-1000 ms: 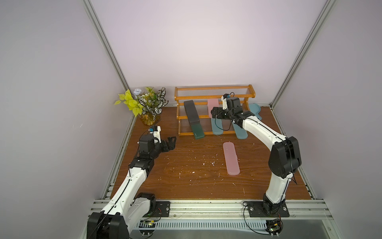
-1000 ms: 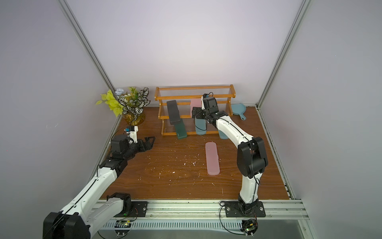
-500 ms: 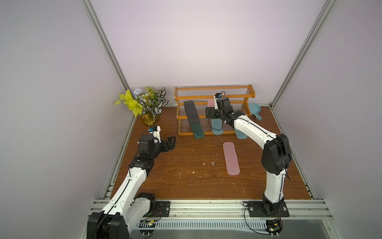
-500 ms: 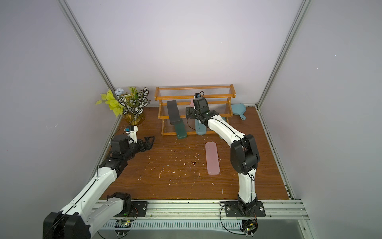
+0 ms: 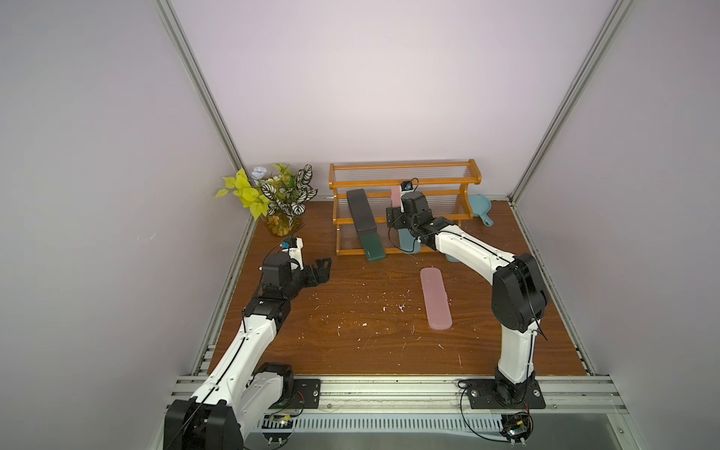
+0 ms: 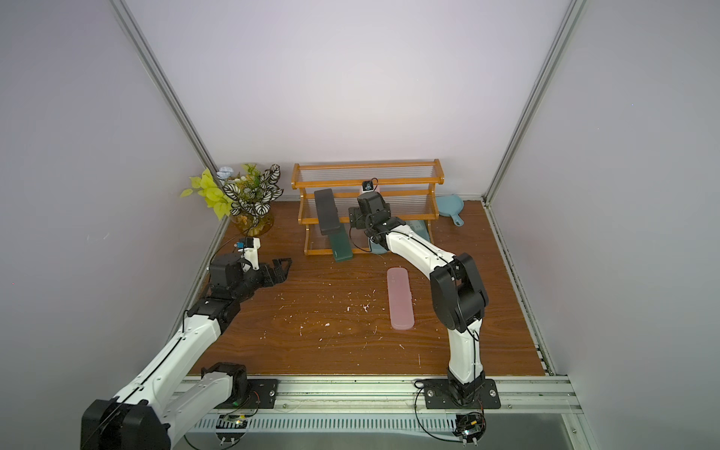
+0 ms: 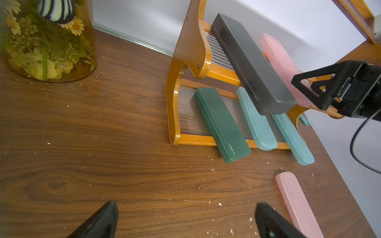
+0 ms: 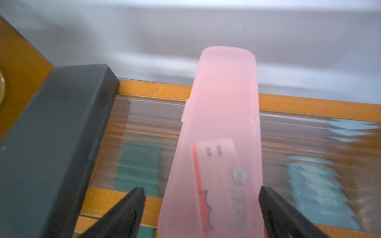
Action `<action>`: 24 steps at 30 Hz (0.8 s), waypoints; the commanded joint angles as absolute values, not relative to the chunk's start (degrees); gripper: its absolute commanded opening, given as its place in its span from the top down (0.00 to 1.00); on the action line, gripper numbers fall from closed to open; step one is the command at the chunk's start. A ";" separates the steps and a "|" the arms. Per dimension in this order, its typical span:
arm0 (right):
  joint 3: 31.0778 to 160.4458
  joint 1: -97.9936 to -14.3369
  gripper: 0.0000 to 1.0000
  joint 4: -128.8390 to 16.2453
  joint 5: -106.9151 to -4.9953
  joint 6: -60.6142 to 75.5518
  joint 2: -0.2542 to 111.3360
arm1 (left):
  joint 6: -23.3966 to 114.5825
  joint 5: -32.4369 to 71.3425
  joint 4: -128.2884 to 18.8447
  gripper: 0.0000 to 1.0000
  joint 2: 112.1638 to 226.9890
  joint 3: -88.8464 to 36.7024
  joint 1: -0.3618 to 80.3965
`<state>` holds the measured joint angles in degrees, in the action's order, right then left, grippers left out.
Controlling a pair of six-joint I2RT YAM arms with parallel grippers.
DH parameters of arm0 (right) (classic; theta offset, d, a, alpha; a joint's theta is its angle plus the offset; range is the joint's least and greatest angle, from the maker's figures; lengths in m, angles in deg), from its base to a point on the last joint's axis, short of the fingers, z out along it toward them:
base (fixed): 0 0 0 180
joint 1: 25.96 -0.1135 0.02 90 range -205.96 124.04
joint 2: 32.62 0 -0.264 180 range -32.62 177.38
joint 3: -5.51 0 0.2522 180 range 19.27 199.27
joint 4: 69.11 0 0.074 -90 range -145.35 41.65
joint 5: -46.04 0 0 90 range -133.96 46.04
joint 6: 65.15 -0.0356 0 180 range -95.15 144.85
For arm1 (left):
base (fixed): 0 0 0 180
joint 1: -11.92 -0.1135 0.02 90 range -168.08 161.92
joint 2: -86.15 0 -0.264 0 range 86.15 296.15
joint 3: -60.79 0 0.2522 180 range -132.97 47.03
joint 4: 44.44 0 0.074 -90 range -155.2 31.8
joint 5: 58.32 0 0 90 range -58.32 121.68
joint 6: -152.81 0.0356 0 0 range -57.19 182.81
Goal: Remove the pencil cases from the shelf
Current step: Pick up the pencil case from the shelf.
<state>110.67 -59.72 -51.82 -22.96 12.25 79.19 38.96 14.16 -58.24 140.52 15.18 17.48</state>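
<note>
right gripper [image 8: 201,189] spread astride pink case [image 8: 222,123] on shelf [image 8: 309,105], one side gapped; left gripper [image 7: 186,205] spread wide, well short of shelf.

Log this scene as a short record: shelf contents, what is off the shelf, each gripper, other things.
shelf: five cases on it
middle tier: black case, pink case
bottom tier: green case, teal case, other teal case
off shelf: second pink case, flat on the table
right gripper: open, fingers either side of the pink case
left gripper: open, empty, above the table
other things: plant vase, teal pan beside the shelf
</note>
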 commanded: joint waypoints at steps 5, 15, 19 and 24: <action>104.94 -60.62 0.12 -57.20 -19.08 14.52 75.88 | 40.22 14.98 -58.75 0.02 140.20 15.69 17.81; 101.87 -60.94 0.14 -62.09 -18.18 16.15 75.75 | 40.38 15.03 -59.08 0.02 140.38 15.74 17.81; 102.06 -60.92 0.20 -63.11 -17.67 16.59 76.27 | 40.41 15.07 -59.24 0.02 140.29 15.72 17.81; 102.26 -60.99 0.25 -62.91 -17.35 15.86 76.36 | 40.49 15.29 -59.44 0.02 140.07 15.68 17.81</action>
